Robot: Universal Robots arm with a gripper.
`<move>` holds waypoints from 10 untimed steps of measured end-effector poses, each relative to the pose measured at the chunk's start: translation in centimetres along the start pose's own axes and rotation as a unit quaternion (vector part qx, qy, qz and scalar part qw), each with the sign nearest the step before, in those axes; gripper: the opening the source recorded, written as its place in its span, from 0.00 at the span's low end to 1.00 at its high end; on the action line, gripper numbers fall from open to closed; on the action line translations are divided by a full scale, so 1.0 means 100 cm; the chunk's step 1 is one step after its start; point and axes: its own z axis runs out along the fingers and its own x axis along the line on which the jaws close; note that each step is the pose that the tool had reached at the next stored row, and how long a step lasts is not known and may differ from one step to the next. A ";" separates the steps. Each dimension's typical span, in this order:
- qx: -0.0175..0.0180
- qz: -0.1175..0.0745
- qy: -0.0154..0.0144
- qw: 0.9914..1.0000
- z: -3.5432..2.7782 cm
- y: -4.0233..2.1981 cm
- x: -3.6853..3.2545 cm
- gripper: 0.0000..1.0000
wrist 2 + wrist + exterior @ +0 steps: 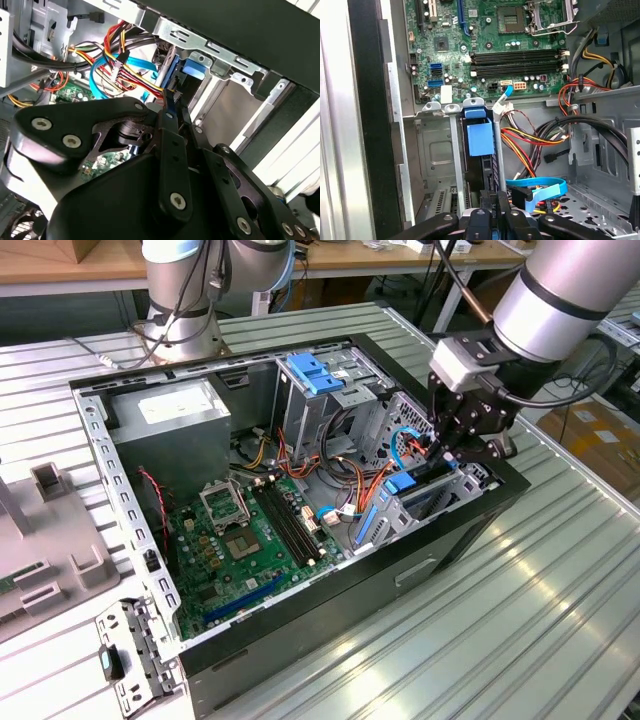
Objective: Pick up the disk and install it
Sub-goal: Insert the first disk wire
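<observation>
1. Gripping the disk (pixel 487 200) by its edge, pincer (pixel 495 207) closed narrow, inside the open computer case (pixel 300 660) on the desk (pixel 520 600).
2. Seated upright in the metal drive bay (pixel 440 150), blue tab (pixel 480 136) showing.
3. Crowded by blue data cable (pixel 540 189) and red-yellow wires (pixel 530 142); motherboard (pixel 470 40) beyond.

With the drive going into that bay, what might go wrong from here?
1. The end effector is shut on the disk edge-on between the metal bay walls; a slight tilt might jam it.
2. Loose cables and the blue ribbon cable lie right beside the bay and might get snagged.
</observation>
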 end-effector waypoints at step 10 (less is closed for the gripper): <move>0.000 -0.005 0.000 1.000 0.0015 -0.0025 -0.0016 0.16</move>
